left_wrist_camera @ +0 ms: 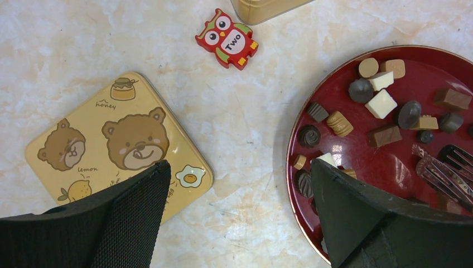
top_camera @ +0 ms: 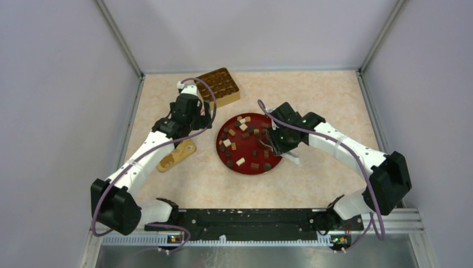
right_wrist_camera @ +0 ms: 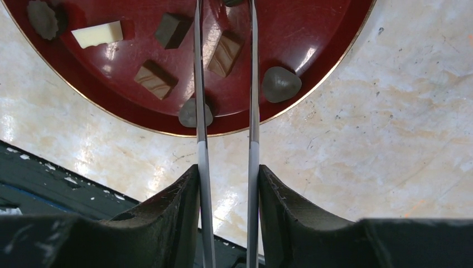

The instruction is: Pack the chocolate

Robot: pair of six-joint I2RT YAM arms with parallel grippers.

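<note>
The chocolate (top_camera: 244,127), dark lumps and tan or white cubes, lies scattered on a round red plate (top_camera: 223,151). It also shows in the left wrist view (left_wrist_camera: 381,104) and the right wrist view (right_wrist_camera: 155,79). My right gripper (top_camera: 281,142) is over the plate's right side, shut (right_wrist_camera: 226,173) on metal tongs (right_wrist_camera: 254,111). The tong arms stand apart over the plate, with a brown block (right_wrist_camera: 224,53) between them. The tong tips (left_wrist_camera: 446,170) show in the left wrist view. My left gripper (top_camera: 192,114) is open and empty (left_wrist_camera: 240,167) above bare table, left of the plate.
A tan box with a brown grid insert (top_camera: 220,86) stands at the back left. A bear-printed tan lid (top_camera: 177,155) (left_wrist_camera: 111,145) lies left of the plate. A red owl piece marked "Two" (left_wrist_camera: 227,39) lies by the box. The plate is near the table's middle.
</note>
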